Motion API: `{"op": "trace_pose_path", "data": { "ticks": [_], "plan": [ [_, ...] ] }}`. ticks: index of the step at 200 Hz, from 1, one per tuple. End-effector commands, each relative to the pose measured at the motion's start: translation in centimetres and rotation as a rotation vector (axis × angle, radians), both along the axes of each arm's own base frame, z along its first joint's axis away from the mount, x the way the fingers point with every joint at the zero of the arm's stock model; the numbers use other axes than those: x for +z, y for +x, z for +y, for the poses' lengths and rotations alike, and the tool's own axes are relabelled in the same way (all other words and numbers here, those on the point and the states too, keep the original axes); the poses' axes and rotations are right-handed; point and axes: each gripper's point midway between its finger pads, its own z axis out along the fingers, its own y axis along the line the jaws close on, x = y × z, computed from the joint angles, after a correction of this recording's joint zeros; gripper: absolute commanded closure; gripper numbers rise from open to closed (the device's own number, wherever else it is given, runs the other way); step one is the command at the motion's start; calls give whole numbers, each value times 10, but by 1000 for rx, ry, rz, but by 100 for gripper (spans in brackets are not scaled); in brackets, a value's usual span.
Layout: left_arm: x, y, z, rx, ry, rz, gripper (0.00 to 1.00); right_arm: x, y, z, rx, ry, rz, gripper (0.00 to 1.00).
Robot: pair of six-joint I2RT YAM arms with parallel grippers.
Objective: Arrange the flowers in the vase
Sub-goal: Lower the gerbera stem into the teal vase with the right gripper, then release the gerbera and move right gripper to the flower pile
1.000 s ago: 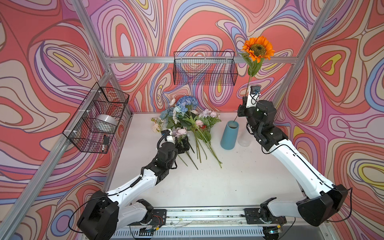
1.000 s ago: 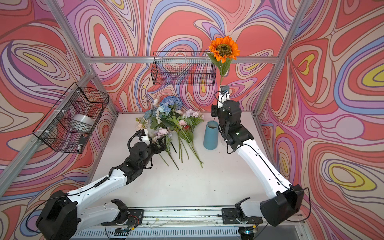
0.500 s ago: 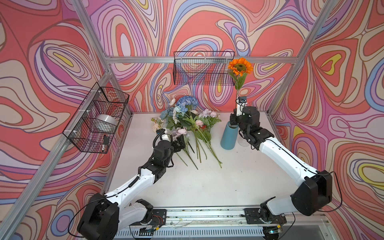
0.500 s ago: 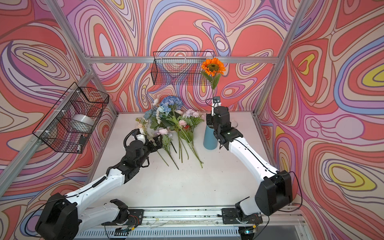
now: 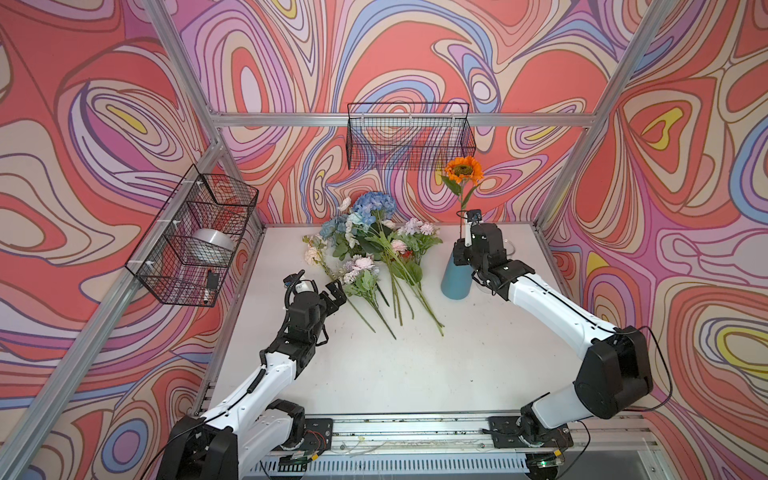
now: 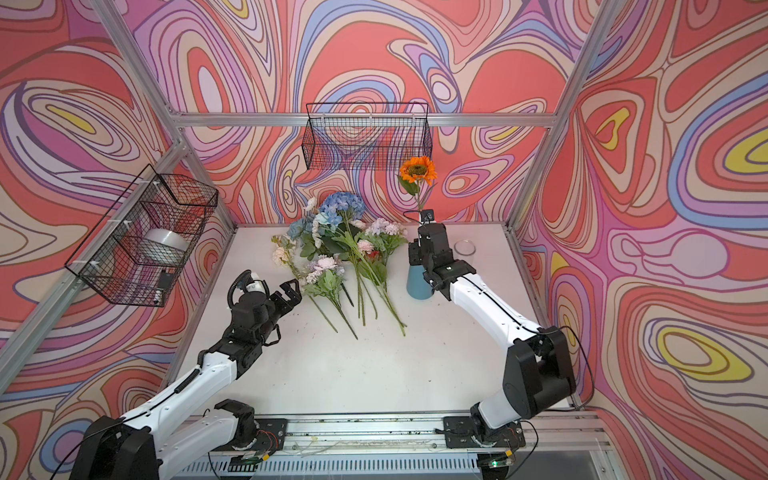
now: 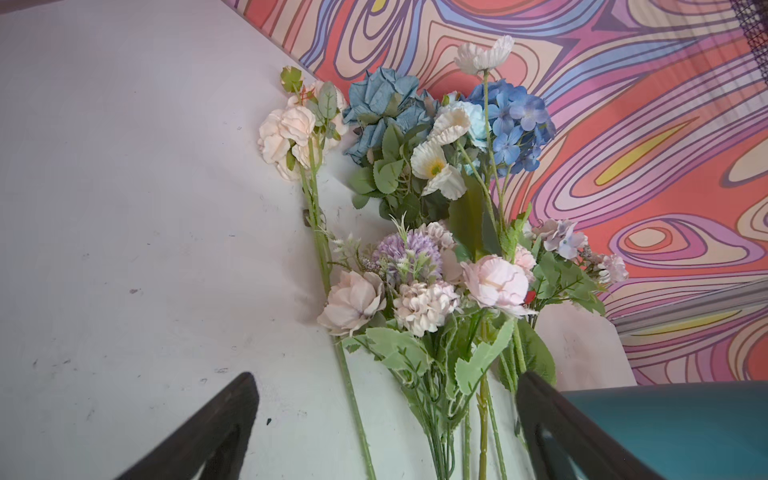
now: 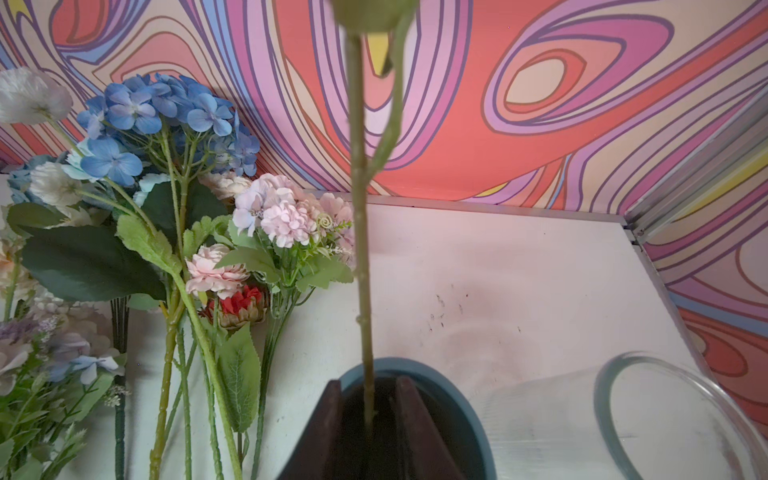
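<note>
My right end effector (image 8: 368, 384) sits just over the mouth of the blue vase (image 5: 455, 282), toward the far right corner of the tabletop (image 5: 415, 374). Its jaws are parted a little, and the sunflower (image 5: 462, 170) stem runs loose between them down into the vase, bloom upright well above the rim. To let go cleanly I'd widen the jaws first, then back off toward the near edge so neither finger drags the stem or tips the narrow vase into the glass jar (image 6: 464, 248) just beside it. My left end effector (image 5: 336, 293) is spread wide beside the other flowers (image 5: 374, 249), piled by the far edge
</note>
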Motion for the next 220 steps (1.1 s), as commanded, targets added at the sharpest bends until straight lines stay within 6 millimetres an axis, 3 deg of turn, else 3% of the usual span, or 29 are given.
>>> {"op": "trace_pose_path", "data": {
  "ticks": [1, 48, 77, 101, 131, 159, 187, 204, 209, 220],
  "plan": [
    [5, 6, -1, 8, -47, -22, 0, 13, -6, -5, -11, 6, 0, 66],
    [16, 15, -4, 8, -75, -65, 0, 48, -36, -10, 29, 22, 3, 62],
    [19, 18, -2, 8, -91, -76, 0, 69, -67, 9, 164, 120, 28, 62],
    [16, 18, 3, 15, -121, -74, 0, 68, -88, 40, 293, 183, 81, 64],
    [4, 14, 15, 38, -188, -56, 0, 44, -108, 96, 432, 128, 146, 67],
    [-9, 8, 21, 52, -220, -36, 0, 7, -106, 144, 534, 124, 232, 67],
    [-11, 6, 16, 6, -202, -26, 0, -39, -84, 173, 558, 93, 319, 67],
    [-12, 5, 14, -15, -172, -3, 0, -61, -63, 177, 518, 36, 342, 68],
    [-12, 5, 14, -18, -160, 3, 0, -79, -56, 178, 502, 2, 369, 68],
    [-10, 5, 13, -34, -136, 5, 0, -95, -40, 177, 468, -59, 377, 70]
  ]
}}
